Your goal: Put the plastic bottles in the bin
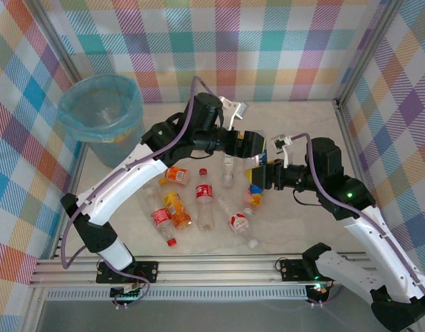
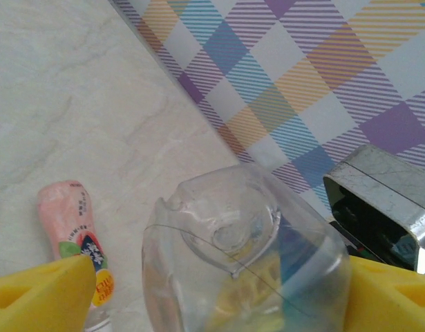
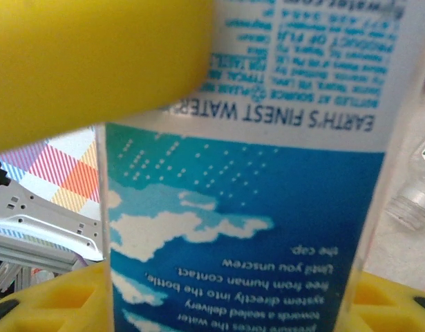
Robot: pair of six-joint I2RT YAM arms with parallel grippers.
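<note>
Nearest me, loose bottles lie scattered on the worktop. Beyond them my right fingers clamp a blue-labelled water bottle across its label. My left fingers straddle its clear base, set wide, with a gap on one side. The bin stands at the far left, well apart

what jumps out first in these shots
Over mid-table the right gripper clamps a blue-labelled water bottle reading "Earth's Finest Water", while its clear base sits inside the left gripper, towards that gripper's camera. Nearer the arm bases, loose plastic bottles lie scattered on the table, and the blue-bagged bin stands at the far left.
</note>
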